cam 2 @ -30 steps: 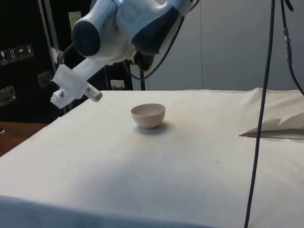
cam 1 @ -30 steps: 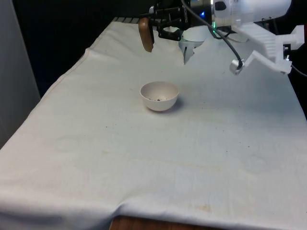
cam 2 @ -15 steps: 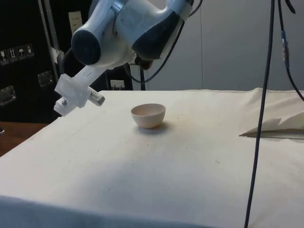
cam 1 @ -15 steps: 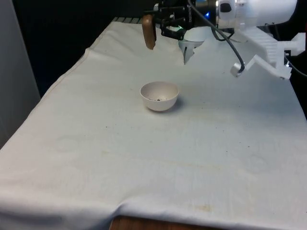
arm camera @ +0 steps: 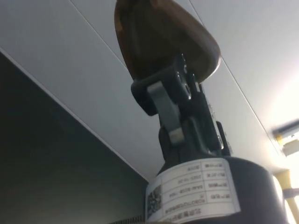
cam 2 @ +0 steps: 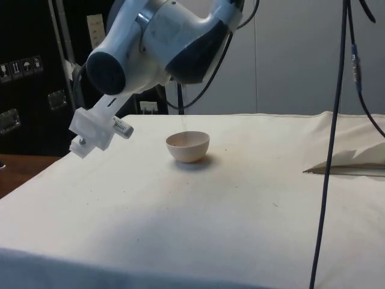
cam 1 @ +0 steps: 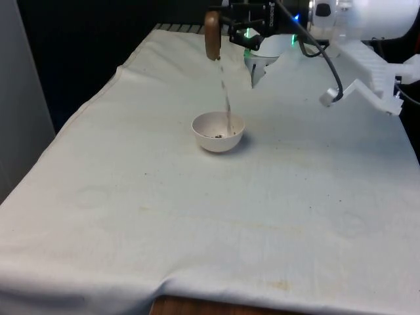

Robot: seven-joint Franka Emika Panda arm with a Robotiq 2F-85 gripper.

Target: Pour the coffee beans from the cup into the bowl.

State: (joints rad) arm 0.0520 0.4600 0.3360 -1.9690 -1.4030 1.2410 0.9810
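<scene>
A brown cup is held tipped over, high above the table, with my gripper shut on it. A thin stream of coffee beans falls from the cup into the white bowl below. The bowl holds a few dark beans at its bottom. In the side view the bowl stands under my arm and a faint stream of beans drops into it. In the wrist view the brown cup sits clamped between the fingers, seen against a ceiling.
The white cloth covers the whole table. A fold of cloth lies at the side view's right edge, with a dark cable hanging in front. A white stand base is behind the bowl.
The cup has moved toward the front view's right and a little up, to above the bowl. Beans have begun streaming from it into the bowl.
</scene>
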